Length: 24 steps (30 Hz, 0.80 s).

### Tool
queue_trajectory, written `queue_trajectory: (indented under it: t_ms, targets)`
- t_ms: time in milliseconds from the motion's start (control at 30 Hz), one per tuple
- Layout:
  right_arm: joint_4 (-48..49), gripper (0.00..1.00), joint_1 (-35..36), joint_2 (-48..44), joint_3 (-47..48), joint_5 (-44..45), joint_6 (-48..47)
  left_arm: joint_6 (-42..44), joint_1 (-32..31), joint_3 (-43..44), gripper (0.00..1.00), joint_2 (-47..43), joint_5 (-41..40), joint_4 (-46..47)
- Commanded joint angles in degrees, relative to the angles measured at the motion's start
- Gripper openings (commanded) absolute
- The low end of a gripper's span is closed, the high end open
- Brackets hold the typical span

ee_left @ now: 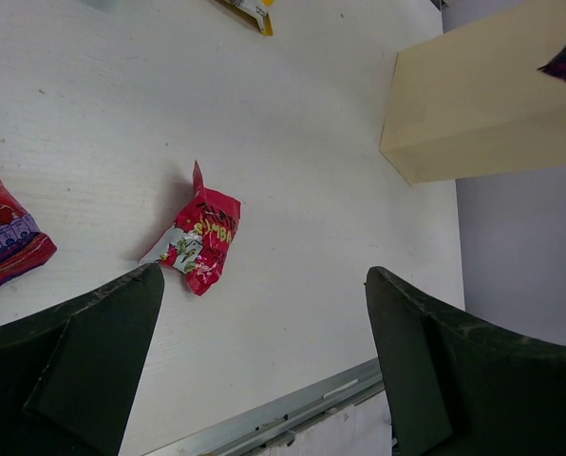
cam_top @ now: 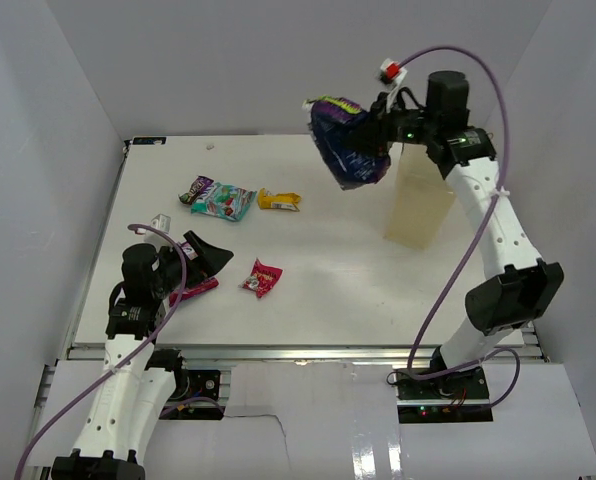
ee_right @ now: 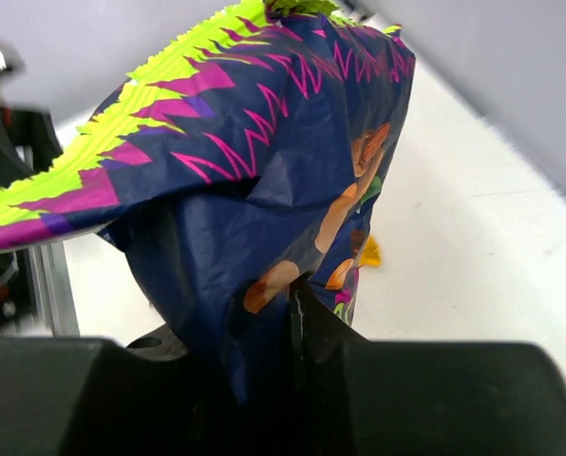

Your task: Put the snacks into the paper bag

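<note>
Purple foil fills our right wrist view: the purple packet (ee_right: 264, 190) is pinched in the right gripper (ee_right: 292, 332), whose jaws are closed tight on its lower edge. From above, we see that arm holding the packet high in the air, close to the top of the bag (cam_top: 418, 205) and on its left. The bag stands upright at the far right of the table (cam_top: 328, 260). Our left gripper (ee_left: 264, 313) hangs low over the near left, jaws spread wide with nothing in them. The red packet (ee_left: 198, 242) lies flat on the table just beyond its fingers, and the pink packet (ee_left: 3, 237) lies to the left. The teal packet (cam_top: 221, 200) and the yellow packet (cam_top: 278, 200) lie farther back, near each other but apart.
</note>
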Motion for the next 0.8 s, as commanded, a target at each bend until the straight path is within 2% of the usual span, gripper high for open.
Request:
queue_trajectory:
  t_ms: [0, 167, 367, 633, 767]
  targets:
    - [17.12, 0.08, -9.4, -7.22, 6.94, -5.25, 14.19, 0.47, -0.09, 0.79, 0.98, -1.06, -0.28, 0.13]
    - [20.56, 0.08, -23.02, -11.97, 7.85, -1.65, 19.21, 0.64, 0.0, 0.52, 0.98, -0.97, -0.1, 0.57]
    - [22.06, 0.08, -29.29, -14.8, 4.59, 4.67, 18.42, 0.73, -0.09, 0.26, 0.98, -0.53, 0.86, 1.45]
    - [20.22, 0.08, -29.47, -14.18, -2.87, 15.48, 13.06, 0.64, -0.09, -0.09, 0.98, -1.76, 0.87, 1.54]
    - [16.19, 0.08, -25.26, -12.51, -5.34, 25.3, 8.76, 0.73, 0.0, -0.27, 0.98, -1.59, 1.04, 1.72]
